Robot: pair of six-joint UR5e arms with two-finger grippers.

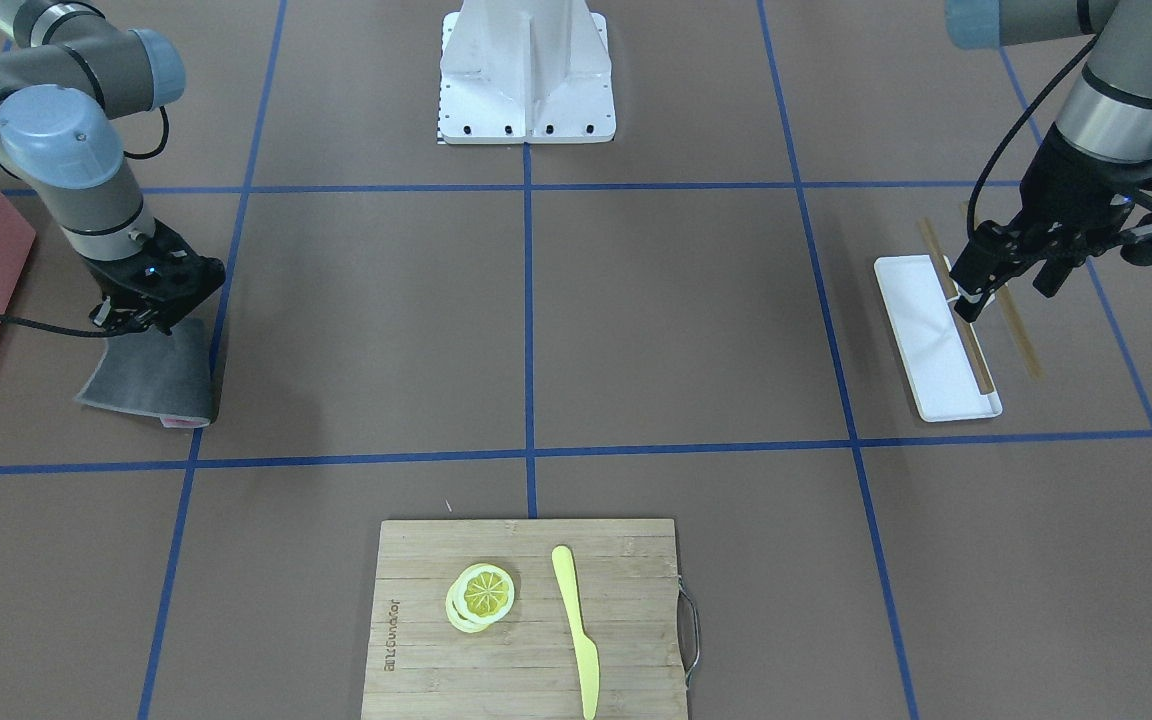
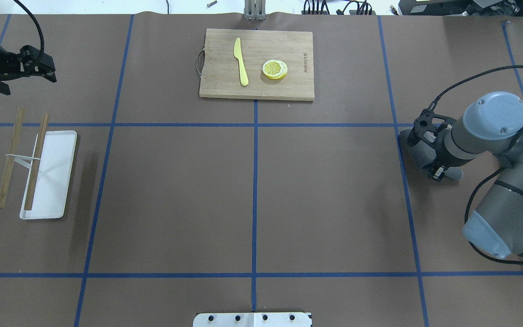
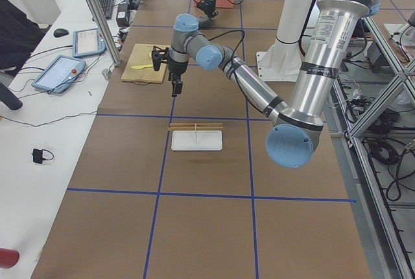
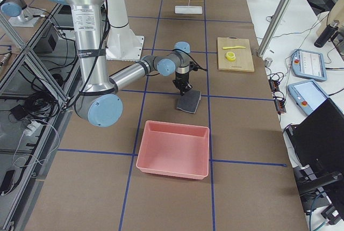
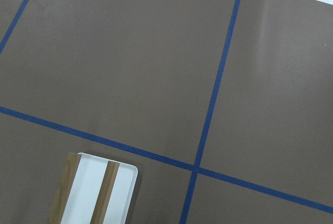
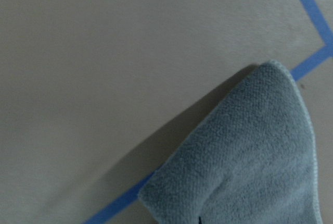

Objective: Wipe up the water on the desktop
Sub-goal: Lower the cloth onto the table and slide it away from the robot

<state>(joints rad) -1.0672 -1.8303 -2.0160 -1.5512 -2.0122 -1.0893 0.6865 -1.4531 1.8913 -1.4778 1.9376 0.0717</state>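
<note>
Desk — very large flat surface, matte brown and paper-like, divided into big rectangles by thin blue tape lines. It fills every view and carries everything noted here. The finish reads even and dull across the cells around the board.

Landmark: bamboo cutting board, rectangular, with striped grain and a wire handle on one short end. It lies at the desk edge opposite the robot base. On it are a stack of round yellow lemon slices and, beside them and apart, a slim pale-yellow plastic knife.

Right tool — off the board's lemon-side end, nearer the robot than the board. It points down, with its fingers closed on the top of a grey cloth. The cloth has a fine looped nap like microfibre; it hangs in a fold and its lower part rests on the desk next to a tape line. A small pink patch shows at its bottom edge.

Left tool — off the board's handle end, well apart from it, raised above the desk with its fingers spread and nothing between them. Below it lies a white rectangular tray, smooth with a low rim. One wooden bar is held up above the tray on a thin white post; the second is held up on the same post just beside it, parallel.

A pink plastic bin, with rounded corners, sits beyond the cloth from the board.
</note>
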